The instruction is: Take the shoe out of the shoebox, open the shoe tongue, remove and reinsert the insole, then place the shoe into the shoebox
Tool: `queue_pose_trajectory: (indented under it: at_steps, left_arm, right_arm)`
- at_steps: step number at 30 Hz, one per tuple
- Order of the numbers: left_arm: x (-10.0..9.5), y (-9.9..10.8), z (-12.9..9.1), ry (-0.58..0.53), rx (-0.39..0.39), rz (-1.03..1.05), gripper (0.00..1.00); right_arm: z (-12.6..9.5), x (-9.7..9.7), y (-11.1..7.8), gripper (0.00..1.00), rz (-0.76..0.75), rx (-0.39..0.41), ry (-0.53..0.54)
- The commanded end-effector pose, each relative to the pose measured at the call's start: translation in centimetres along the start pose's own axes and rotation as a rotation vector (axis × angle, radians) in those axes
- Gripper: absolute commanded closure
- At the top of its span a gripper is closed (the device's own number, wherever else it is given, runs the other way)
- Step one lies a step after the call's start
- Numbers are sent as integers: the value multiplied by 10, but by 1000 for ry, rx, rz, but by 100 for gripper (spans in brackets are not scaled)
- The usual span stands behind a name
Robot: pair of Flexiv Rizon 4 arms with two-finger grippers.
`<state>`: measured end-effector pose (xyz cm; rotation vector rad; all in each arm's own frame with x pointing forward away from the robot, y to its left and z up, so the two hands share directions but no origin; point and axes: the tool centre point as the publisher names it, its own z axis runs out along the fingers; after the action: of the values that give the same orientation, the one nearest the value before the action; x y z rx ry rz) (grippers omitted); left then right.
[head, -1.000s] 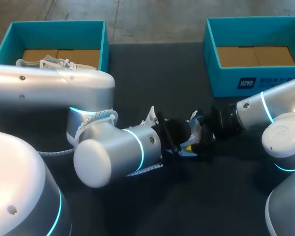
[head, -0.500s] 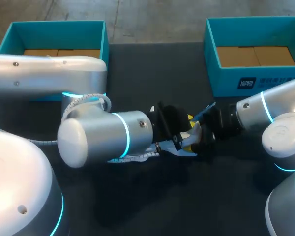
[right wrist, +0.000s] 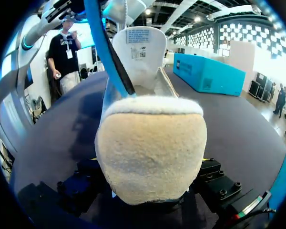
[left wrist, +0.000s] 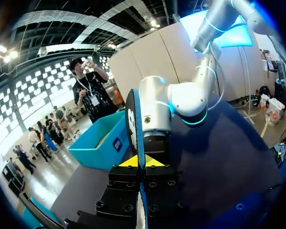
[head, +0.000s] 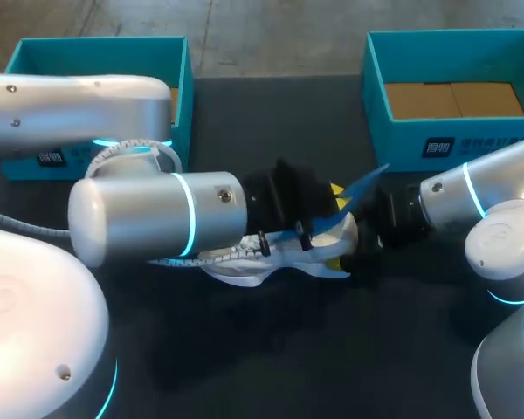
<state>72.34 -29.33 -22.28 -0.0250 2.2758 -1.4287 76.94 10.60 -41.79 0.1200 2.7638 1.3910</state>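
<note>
Shoebox (head: 183, 80) in teal stands far left. At mid-table my left gripper (left wrist: 143, 162) pinches the blue insole (head: 361, 184) between its pressed yellow tips, one end of the insole at the opening of the white shoe (head: 244, 262) lying on the dark table (head: 271, 349). My right gripper (head: 338, 224) clamps the shoe's heel (beige, fuzzy). Second shoebox (head: 402, 144) far right.

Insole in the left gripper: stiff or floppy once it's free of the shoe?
Probably bendy: the insole bows slightly along its length and looks thin edge-on in the left gripper. Likely light, since that one pinch holds its free end up above the shoe. It may flop when freed.
</note>
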Motion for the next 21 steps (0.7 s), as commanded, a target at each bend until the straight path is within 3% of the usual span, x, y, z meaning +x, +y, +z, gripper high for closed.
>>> queue_pose_trajectory:
  at_steps: [1, 14, 21]
  left_arm:
    - [-5, -9, -12, 17, -6, 14, 100]
    - [-4, -9, -7, 74, -219, 59, 100]
    - [-11, -6, -4, 132, -289, 6, 100]
  right_arm:
    - [2, -1, 0, 100, 1, 3, -1]
    - [2, -1, 0, 100, 1, 3, -1]
    - [2, -1, 0, 100, 1, 3, -1]
